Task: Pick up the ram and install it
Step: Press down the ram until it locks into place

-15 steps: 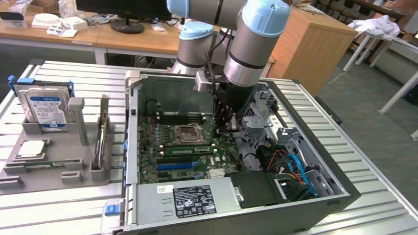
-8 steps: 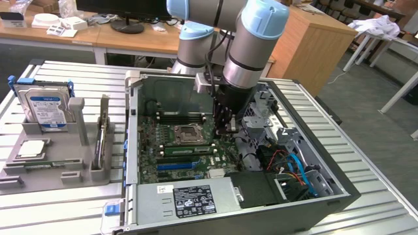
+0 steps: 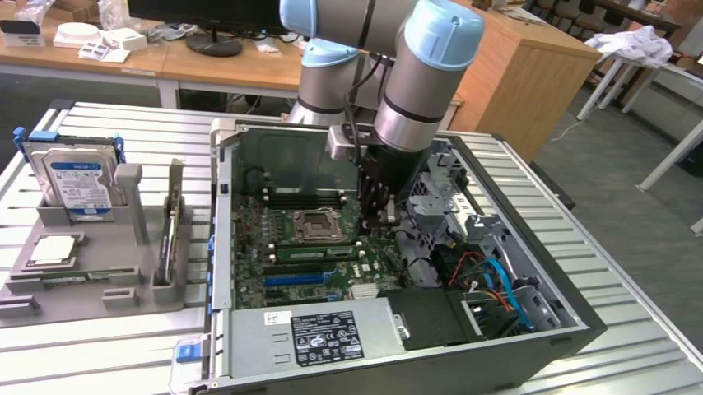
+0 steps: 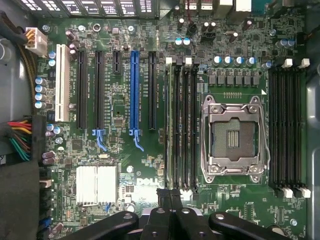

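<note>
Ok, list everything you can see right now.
computer case: one, dark grey, open on the table
motherboard: one, green, inside the case
processor socket: one, silver, empty, on the motherboard
holder: one, grey, exterior view's left of the case
hard drive: one, silver, blue label, upright in the holder
processor chip: one, silver, flat in the holder
ram: one, green, on edge in the holder
arm: one, grey and light blue, above the case
gripper: one, black, shut, over the motherboard

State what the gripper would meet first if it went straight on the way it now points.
Probably the black memory slots beside the processor socket. The gripper points down at their end, though depth is unclear.
</note>
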### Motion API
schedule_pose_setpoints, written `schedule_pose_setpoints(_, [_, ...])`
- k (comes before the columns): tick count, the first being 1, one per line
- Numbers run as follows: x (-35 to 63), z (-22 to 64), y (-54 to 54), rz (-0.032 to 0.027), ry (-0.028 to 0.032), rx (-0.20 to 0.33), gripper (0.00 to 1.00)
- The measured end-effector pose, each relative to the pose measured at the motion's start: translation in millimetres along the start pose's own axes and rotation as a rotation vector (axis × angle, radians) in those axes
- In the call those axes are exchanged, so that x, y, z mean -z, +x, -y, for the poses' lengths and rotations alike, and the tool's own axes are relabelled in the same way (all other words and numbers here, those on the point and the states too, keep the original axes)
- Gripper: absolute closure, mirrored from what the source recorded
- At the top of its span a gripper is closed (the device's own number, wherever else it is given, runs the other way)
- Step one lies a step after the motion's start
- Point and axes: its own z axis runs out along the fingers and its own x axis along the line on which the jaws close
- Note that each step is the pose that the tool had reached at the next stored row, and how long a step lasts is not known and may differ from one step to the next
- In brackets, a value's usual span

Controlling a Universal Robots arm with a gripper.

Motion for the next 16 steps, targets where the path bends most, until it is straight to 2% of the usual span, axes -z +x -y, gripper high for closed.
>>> schedule_pose_setpoints(16, [-7.5,0.2,0.1,0.0000,0.0000,0.000,0.89])
